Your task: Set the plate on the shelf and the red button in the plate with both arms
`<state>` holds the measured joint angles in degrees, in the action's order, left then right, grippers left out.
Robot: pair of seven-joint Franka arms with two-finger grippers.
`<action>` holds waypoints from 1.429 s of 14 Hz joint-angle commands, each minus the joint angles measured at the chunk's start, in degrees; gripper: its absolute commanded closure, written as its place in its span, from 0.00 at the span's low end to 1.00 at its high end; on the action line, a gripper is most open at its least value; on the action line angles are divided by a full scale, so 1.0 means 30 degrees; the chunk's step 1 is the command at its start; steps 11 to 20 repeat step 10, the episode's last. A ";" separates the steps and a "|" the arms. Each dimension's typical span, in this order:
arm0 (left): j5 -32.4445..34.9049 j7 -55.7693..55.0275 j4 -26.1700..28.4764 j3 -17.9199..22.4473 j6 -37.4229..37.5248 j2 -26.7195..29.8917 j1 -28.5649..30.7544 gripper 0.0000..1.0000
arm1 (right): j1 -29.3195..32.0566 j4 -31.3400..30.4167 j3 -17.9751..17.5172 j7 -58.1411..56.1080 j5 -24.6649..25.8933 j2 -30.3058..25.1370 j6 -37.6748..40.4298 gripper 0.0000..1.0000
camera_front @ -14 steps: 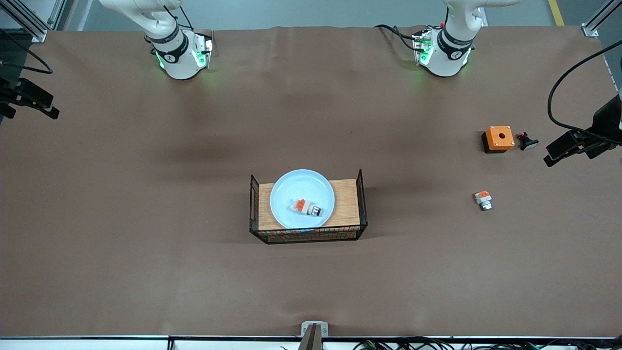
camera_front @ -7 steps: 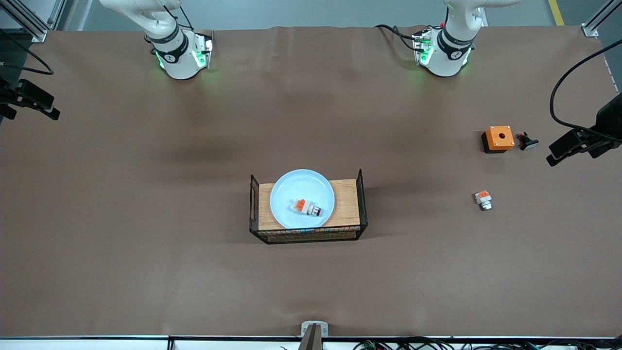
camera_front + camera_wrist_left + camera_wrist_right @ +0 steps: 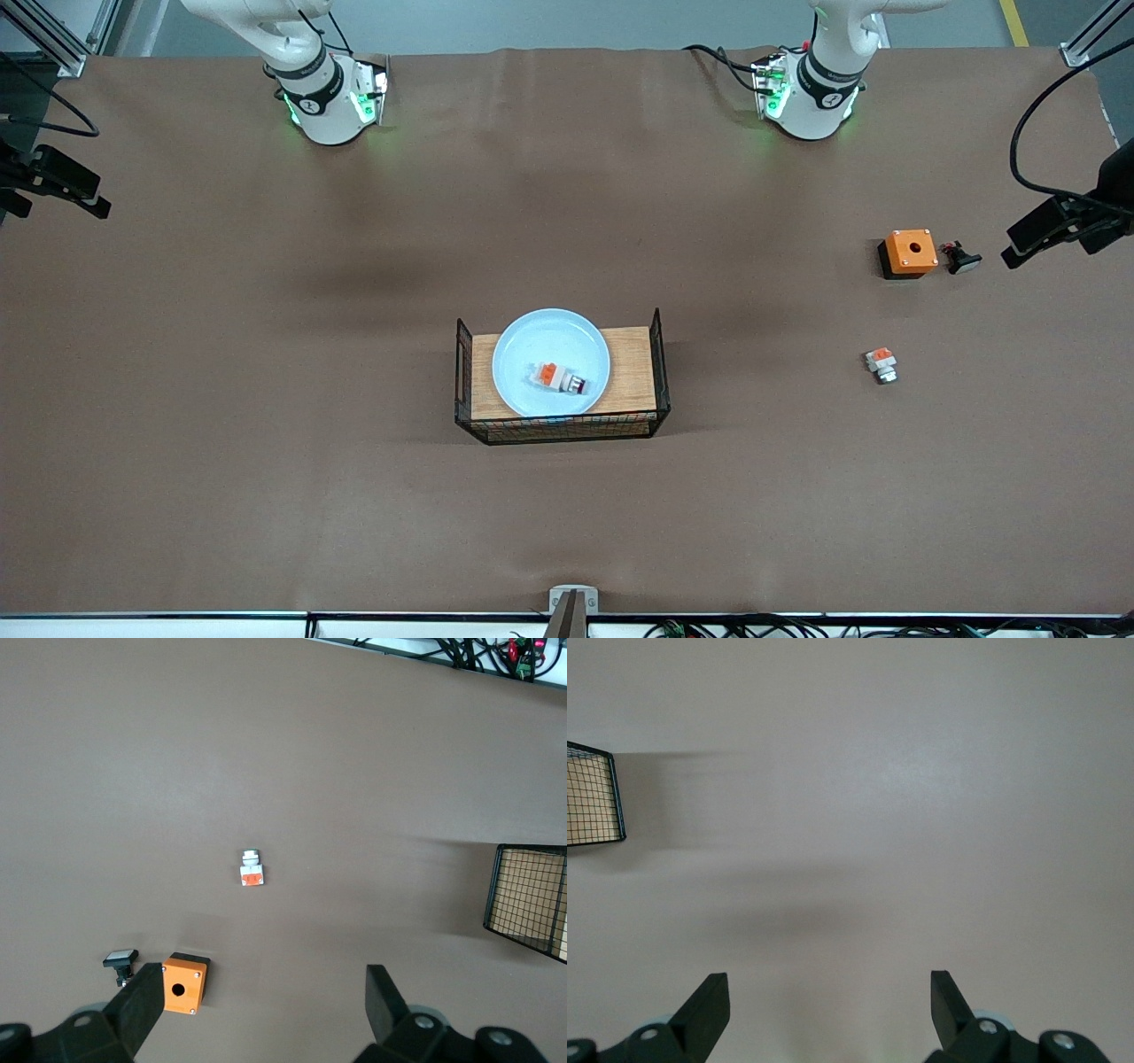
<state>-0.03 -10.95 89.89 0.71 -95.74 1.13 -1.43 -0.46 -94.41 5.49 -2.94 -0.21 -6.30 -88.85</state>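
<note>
The pale blue plate [image 3: 551, 346] lies on the wooden floor of a wire-ended tray [image 3: 633, 372] at mid table. The red button [image 3: 560, 378] lies on its side in the plate, on the part nearer the front camera. My left gripper [image 3: 1032, 239] is open and empty in the air over the left arm's end of the table; its wrist view [image 3: 263, 979] shows a few things on the table below. My right gripper [image 3: 71, 190] is open and empty over the right arm's end of the table, and its wrist view [image 3: 828, 979] shows bare table.
An orange box with a hole [image 3: 910, 252] and a small black part with a pale cap [image 3: 961, 258] sit near the left gripper. A white-and-orange piece with a silvery tip [image 3: 881, 364] lies nearer the front camera. All three show in the left wrist view, as does the tray's wire end [image 3: 532, 904].
The left gripper has drawn away toward the table's edge and the robots' side. The right gripper has barely shifted. The plate and red button have not moved.
</note>
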 commanded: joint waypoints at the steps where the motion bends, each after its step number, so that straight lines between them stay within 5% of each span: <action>1: -0.0285 0.0458 -0.0140 0.0146 0.0302 0.0093 -0.0021 0.00 | 0.0182 -0.0522 -0.0130 -0.0280 0.0098 -0.0536 -0.0033 0.00; 20: -0.0079 0.2685 -0.0434 0.0263 0.0302 -0.0171 0.0038 0.00 | 0.0182 -0.0522 -0.0101 -0.0250 0.0156 -0.0506 0.0025 0.00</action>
